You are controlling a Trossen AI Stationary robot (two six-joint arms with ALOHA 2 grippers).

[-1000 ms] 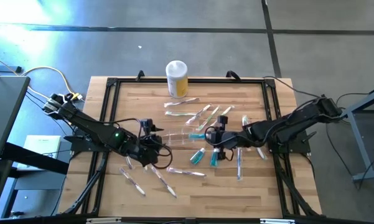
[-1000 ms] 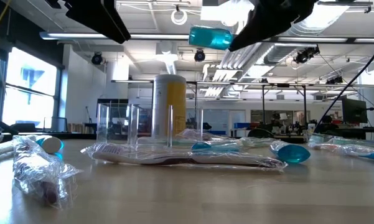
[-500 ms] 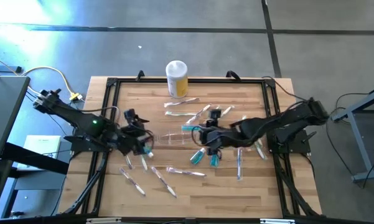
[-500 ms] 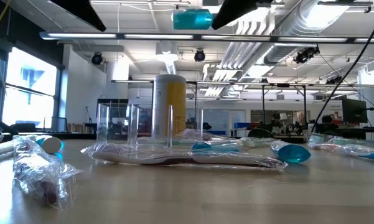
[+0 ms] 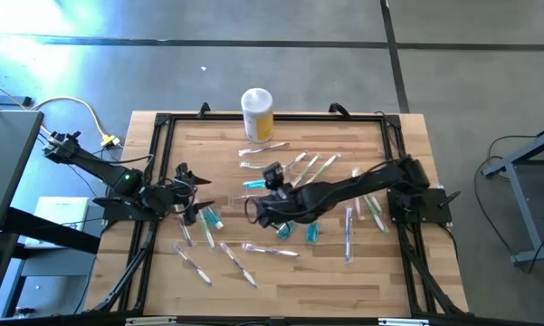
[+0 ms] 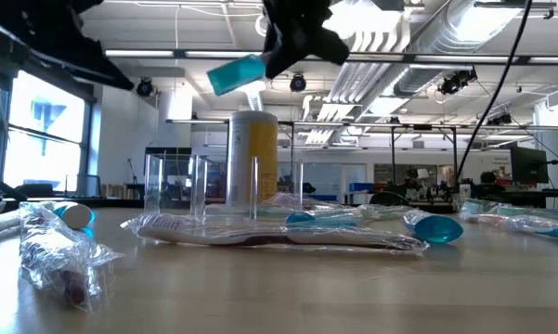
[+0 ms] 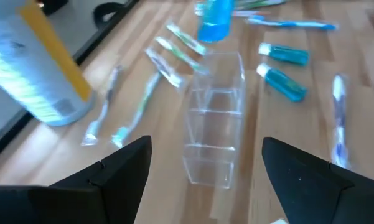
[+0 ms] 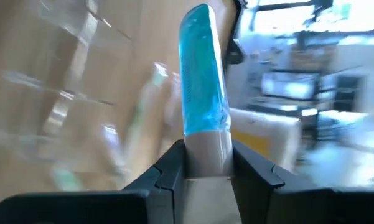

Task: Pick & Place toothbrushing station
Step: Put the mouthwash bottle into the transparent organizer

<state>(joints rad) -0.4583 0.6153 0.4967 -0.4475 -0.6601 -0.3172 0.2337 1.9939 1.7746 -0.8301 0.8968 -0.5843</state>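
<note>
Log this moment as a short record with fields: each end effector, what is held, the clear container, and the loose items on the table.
right end effector: shut on blue tube, held by its white cap end, in the air above the table
left end effector: open, empty, at the table's left side
clear container: upright on the wood, compartments look empty
yellow jar: white lid, stands at the far edge
loose items: wrapped toothbrushes and more blue tubes lying on the table
</note>
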